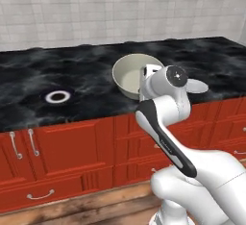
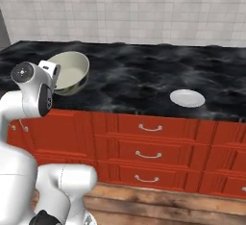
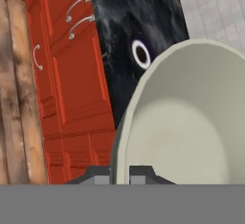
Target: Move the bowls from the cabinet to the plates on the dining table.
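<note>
One cream-beige round deep bowl (image 1: pixel 133 75) hangs tilted over the black marble-look surface (image 1: pixel 72 75), my claw (image 3: pixel 120 171) pinched shut on its rim alone, so I judge it may slip short of either plate.

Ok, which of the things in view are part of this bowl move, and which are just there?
Job:
- cream bowl, gripper shut on its rim
- plain white plate
- dark-centred plate
- dining table

Just there:
- tiled wall
- wooden floor
</note>
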You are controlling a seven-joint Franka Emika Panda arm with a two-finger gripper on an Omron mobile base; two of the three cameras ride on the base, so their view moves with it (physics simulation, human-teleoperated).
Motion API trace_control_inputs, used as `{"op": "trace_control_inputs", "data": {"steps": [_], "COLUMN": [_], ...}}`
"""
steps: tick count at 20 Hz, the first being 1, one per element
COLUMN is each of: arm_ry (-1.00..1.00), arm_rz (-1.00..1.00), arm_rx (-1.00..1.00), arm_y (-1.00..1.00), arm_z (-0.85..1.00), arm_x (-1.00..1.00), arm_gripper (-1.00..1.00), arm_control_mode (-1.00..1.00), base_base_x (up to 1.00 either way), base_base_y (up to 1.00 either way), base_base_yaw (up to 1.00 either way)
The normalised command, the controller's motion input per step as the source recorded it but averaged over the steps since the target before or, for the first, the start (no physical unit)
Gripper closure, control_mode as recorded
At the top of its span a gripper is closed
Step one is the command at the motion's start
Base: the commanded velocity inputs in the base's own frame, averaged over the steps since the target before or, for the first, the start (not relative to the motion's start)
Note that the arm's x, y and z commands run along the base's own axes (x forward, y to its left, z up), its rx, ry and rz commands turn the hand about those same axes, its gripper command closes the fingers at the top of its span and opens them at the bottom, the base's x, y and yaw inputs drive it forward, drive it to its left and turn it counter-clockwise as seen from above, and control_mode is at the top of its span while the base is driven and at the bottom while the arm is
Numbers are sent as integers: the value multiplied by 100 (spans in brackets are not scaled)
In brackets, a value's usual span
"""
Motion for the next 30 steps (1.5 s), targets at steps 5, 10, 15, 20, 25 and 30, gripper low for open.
{"op": "trace_control_inputs", "data": {"steps": [5,10,15,20,25,30], "arm_ry": [0,0,0,0,0,0], "arm_rz": [0,0,0,0,0,0], "arm_rx": [0,0,0,0,0,0], "arm_y": [0,0,0,0,0,0], "arm_z": [0,0,0,0,0,0], "arm_x": [0,0,0,0,0,0], "arm_gripper": [100,100,100,100,100,100], "arm_control_mode": [100,100,100,100,100,100], "base_base_x": [0,0,4,25,32,48], "base_base_y": [100,100,95,58,8,0], "base_base_yaw": [-35,-22,-14,-13,-1,0]}}
